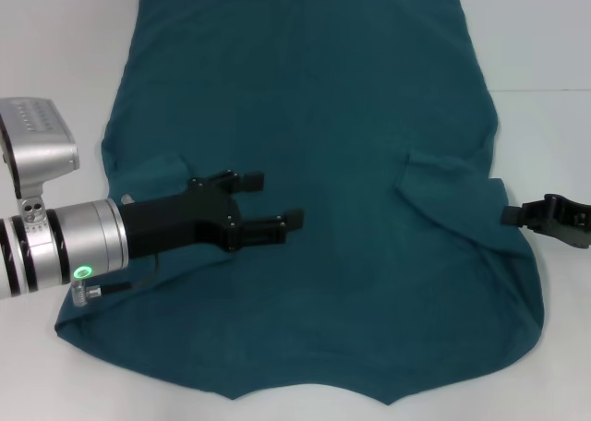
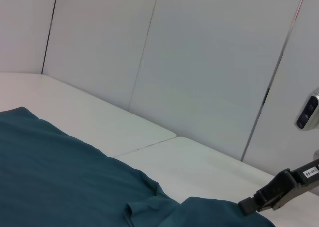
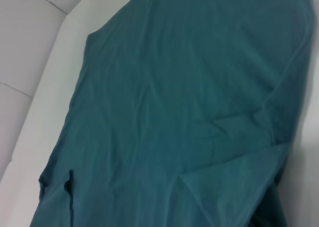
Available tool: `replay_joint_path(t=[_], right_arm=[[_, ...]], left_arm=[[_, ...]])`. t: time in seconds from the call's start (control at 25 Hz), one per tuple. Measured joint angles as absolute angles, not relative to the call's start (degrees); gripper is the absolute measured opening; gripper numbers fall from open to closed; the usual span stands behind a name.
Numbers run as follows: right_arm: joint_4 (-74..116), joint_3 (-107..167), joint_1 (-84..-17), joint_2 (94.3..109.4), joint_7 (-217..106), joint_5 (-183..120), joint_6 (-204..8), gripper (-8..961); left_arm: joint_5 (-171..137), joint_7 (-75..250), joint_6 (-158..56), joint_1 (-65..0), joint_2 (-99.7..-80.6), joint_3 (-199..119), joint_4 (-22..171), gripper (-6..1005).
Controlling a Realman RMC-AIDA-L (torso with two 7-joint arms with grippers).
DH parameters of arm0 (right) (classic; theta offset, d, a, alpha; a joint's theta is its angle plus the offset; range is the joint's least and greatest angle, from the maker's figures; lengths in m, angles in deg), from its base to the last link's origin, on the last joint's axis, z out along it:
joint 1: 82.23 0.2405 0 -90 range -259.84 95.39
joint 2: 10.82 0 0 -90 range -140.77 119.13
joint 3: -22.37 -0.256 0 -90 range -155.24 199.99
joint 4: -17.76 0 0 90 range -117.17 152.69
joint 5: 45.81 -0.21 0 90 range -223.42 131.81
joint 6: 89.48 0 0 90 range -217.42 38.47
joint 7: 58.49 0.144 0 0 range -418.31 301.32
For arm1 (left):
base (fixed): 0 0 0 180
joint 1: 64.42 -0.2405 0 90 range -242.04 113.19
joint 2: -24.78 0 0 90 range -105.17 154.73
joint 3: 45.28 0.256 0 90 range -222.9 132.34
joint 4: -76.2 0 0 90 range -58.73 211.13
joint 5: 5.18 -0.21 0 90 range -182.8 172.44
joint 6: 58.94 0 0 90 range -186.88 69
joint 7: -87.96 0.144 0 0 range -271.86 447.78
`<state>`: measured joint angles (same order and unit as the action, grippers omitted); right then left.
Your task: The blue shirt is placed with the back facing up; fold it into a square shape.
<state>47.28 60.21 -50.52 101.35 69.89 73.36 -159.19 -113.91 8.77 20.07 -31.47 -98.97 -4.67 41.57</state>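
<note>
Table (image 1: 55, 52): white, under everything.
Blue shirt (image 1: 314, 116): spread flat, plain side up, both sleeves already folded inward; it lies beneath and ahead of the left gripper.
Left gripper (image 1: 275, 199): fingers spread, empty, over the shirt's left half.
Right gripper (image 1: 517, 214): at the shirt's right edge; closed.
Step advice: likely a lengthwise fold next; pinch hem corners evenly, keep edges aligned.
Hidden: lettering side.
</note>
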Motion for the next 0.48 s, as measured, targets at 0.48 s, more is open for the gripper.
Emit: replay_joint_path(t=[0.48], right_arm=[[47.37,61.34,-48.66,102.53,64.06,71.35,-166.06,30]], left_arm=[[-113.81,8.86,20.01,-31.47,-99.03,-4.78,41.57,945]])
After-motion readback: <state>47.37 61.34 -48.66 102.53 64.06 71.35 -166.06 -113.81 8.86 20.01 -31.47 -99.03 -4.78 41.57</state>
